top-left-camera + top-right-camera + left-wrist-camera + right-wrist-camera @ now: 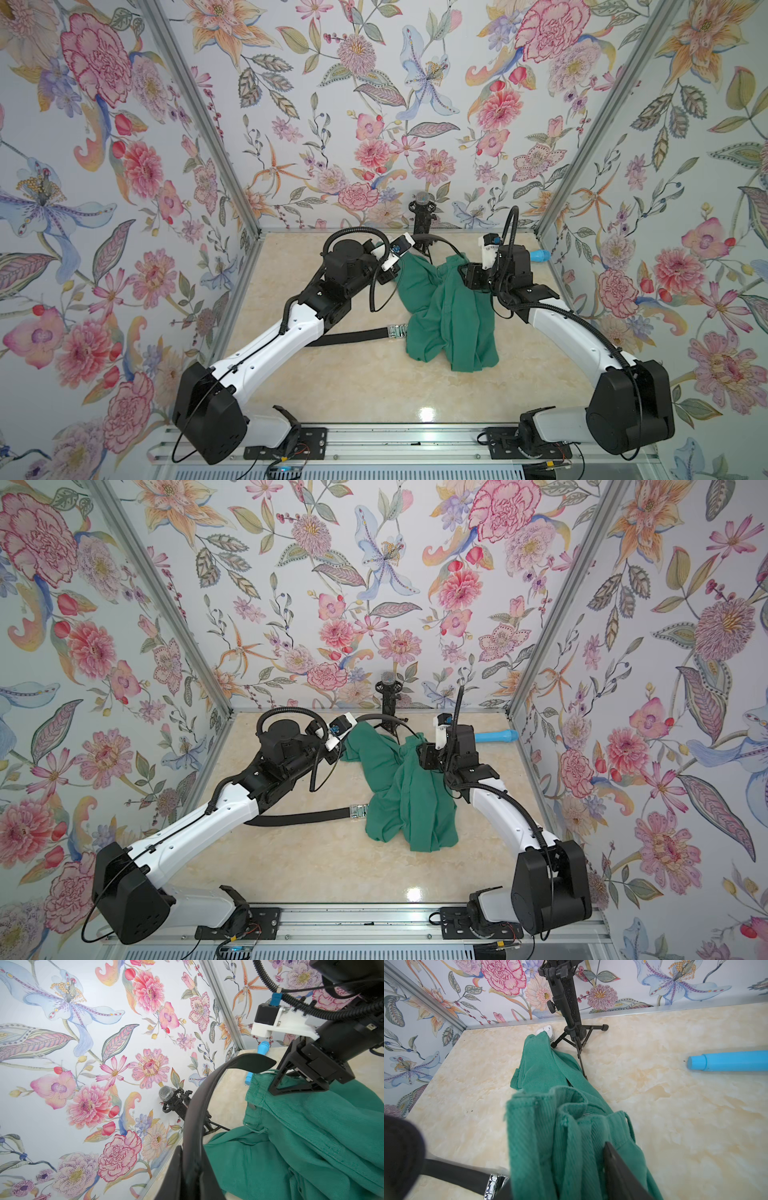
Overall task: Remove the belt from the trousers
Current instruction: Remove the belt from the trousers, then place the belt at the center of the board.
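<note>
Left tool (191, 1176) clamps the belt (353, 336), apparently clear of the loops. Its buckle (397, 331) lies on the bench (374, 386) against the trousers (449, 316). Right tool (464, 272) is at the waistband, its grip unclear.

Left of trousers (449, 316), belt (353, 336) lies on table (374, 386)

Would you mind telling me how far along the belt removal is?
Looks done: the belt ends free in the air, out of the trousers, and its buckle lies beside them. In hand: the left gripper clamps the belt; the right gripper is at the waistband, grip unclear. Left: drawing the belt clear and letting go.
</note>
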Motion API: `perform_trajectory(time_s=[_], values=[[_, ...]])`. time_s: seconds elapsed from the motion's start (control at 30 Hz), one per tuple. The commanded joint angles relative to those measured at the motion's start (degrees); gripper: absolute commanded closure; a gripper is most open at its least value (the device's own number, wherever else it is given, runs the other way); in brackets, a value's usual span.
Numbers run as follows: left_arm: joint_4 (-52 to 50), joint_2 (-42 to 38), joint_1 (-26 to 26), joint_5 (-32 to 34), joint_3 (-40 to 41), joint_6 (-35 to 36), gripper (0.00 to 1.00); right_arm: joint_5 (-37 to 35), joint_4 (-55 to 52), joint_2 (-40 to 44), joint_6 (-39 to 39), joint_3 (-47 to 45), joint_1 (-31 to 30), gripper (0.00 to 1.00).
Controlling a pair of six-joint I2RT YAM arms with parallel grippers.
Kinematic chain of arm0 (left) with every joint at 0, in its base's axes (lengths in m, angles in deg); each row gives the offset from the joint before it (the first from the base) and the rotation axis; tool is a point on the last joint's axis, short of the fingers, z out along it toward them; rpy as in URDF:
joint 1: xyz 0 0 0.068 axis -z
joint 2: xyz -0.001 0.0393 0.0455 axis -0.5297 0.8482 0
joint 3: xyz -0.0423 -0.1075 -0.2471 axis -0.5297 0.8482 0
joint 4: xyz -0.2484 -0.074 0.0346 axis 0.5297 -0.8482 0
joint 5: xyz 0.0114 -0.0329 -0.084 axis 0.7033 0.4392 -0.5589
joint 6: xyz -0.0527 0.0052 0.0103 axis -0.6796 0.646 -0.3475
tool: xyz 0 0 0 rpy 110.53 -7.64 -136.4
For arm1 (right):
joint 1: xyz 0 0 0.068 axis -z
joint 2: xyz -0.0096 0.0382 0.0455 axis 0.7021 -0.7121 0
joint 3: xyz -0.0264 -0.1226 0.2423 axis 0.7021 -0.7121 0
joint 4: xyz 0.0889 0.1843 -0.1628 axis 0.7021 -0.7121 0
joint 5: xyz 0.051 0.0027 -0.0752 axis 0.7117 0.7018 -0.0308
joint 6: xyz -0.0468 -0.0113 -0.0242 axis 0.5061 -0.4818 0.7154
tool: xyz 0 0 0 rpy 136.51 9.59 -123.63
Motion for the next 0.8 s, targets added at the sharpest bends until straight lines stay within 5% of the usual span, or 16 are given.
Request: perform_trajectory(time_s=[0.0, 0.43, 0.77], values=[[6.4, -3.2, -2.3, -3.8, 2.8, -5.1, 1.0, 0.1, 1.5, -0.5, -1.3, -0.5, 0.3, 0.5], [10.2, -7.0, -12.1, -9.8, 11.1, -11.8, 1.0, -2.2, 1.5, 4.7, 0.1, -1.2, 0.2, 0.41], [-5.0, 5.9, -11.0, -17.8, 7.9, -6.3, 0.95, -7.9, 1.5, 11.1, 2.3, -4.6, 1.6, 0.26]])
